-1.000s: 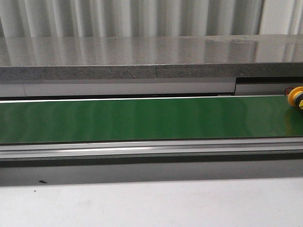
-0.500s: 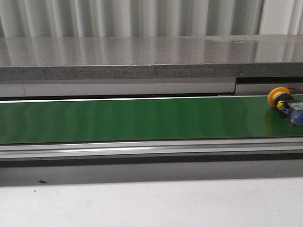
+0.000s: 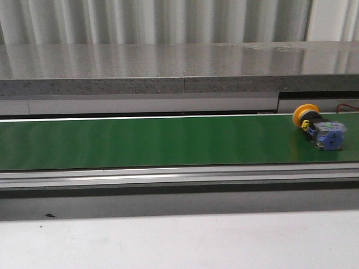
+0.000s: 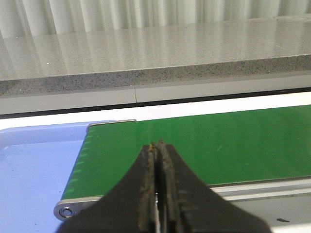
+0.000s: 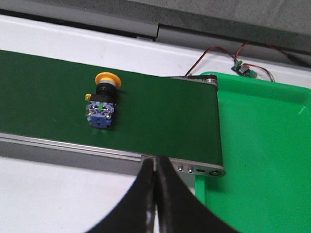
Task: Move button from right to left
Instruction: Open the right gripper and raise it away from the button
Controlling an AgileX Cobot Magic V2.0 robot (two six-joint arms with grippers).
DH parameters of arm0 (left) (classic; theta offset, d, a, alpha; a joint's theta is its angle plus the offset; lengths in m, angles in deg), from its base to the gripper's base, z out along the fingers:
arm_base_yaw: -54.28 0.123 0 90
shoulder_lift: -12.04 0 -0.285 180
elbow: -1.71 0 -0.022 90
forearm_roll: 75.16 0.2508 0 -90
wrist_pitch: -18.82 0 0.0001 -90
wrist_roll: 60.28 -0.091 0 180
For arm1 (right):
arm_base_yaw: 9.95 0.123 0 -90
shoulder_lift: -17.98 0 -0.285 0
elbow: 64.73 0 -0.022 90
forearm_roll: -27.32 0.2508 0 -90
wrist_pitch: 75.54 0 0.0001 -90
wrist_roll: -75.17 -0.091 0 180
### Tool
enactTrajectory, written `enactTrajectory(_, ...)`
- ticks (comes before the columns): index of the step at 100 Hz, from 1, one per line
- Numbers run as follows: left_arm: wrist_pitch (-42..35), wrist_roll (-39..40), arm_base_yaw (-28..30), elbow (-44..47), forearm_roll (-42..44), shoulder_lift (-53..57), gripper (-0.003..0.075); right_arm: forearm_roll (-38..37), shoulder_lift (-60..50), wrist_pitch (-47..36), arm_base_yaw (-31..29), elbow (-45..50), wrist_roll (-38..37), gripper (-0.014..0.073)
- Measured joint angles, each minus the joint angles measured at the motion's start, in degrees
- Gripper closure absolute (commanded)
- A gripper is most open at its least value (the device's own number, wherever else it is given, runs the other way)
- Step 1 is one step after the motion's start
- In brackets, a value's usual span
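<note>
The button [image 3: 318, 127], with a yellow-orange cap and a blue-grey boxy body, lies on its side on the green conveyor belt [image 3: 168, 141] near its right end. It also shows in the right wrist view [image 5: 102, 104]. My right gripper [image 5: 155, 162] is shut and empty, hanging over the belt's near rail, apart from the button. My left gripper [image 4: 156, 148] is shut and empty over the belt's left end. Neither gripper shows in the front view.
A grey stone ledge [image 3: 179, 70] runs behind the belt. A blue tray [image 4: 34, 179] sits at the belt's left end, a green tray [image 5: 265, 160] at its right end. Red and black wires with a small board [image 5: 243, 68] lie behind the green tray.
The button has travelled left along the belt, from the right edge of the front view to well inside it.
</note>
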Motion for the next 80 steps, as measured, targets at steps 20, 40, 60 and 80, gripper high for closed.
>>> enactTrajectory(20,0.0,0.0,0.0,0.0,0.0,0.0,0.0741,0.0,-7.72,-8.62,0.0,7.65,0.0,0.0662)
enactTrajectory(40,0.0,0.0,0.0,0.0,0.0,0.0,0.0741,0.0,-9.08,-13.95,0.0,11.41,0.0,0.0662)
enactTrajectory(60,0.0,0.0,0.0,0.0,0.0,0.0,0.0741,0.0,-9.08,-14.45,0.0,11.62,0.0,0.0662)
enactTrajectory(80,-0.1,0.0,0.0,0.0,0.0,0.0,0.0741,0.0,-9.08,-14.58,0.0,11.62,0.0,0.0662)
